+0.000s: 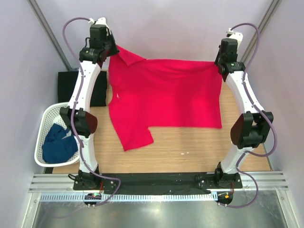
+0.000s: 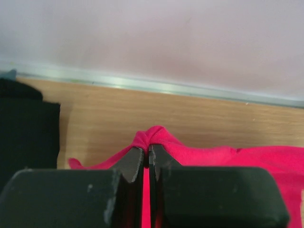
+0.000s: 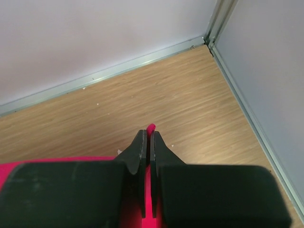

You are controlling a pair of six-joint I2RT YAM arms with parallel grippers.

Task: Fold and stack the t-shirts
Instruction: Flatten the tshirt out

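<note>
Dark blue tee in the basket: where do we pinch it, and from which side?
Pinch a raised fold of the dark blue t-shirt near its middle, coming straight down from above. It lies crumpled in the white mesh basket, whose walls would likely block a side approach, and no hem or collar shows clearly.
</note>
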